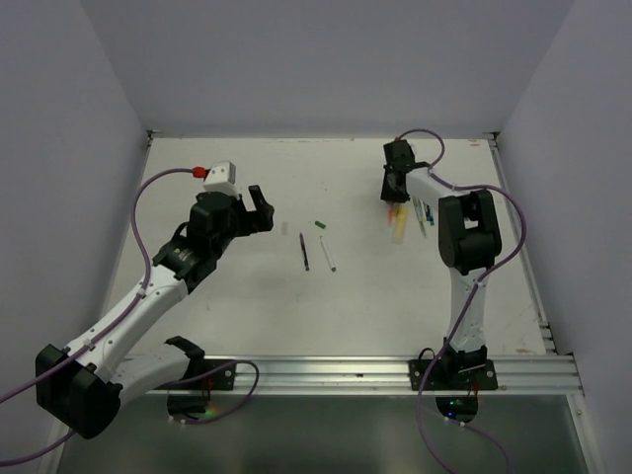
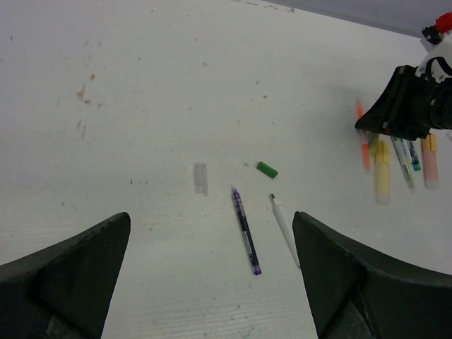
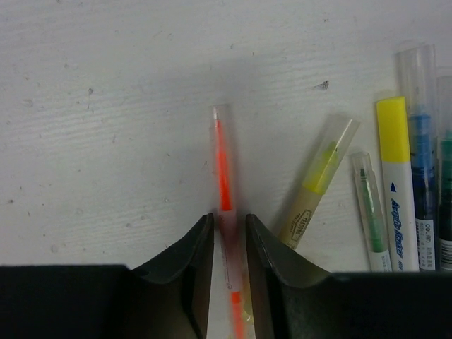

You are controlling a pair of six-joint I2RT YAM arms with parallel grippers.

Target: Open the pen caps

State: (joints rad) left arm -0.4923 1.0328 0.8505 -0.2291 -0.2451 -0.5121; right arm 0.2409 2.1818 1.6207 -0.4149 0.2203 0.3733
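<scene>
Black fingers [image 3: 198,258] of the right hand [image 3: 229,229] are closing around the orange pen [image 3: 223,162] partway along its barrel, set narrow but not yet gripping it. That pen is lying on the table [image 3: 106,106] with its clear cap on. Just beside it, a yellow highlighter [image 3: 319,180], a green pen [image 3: 369,212], a yellow-capped marker [image 3: 395,183] and a blue pen [image 3: 422,169] are lying capped. Well apart, the left hand [image 2: 212,219] is hovering spread wide, holding nothing, above a dark pen [image 2: 246,231], a white pen [image 2: 284,231], a loose green cap [image 2: 266,169] and a loose clear cap [image 2: 200,178].
</scene>
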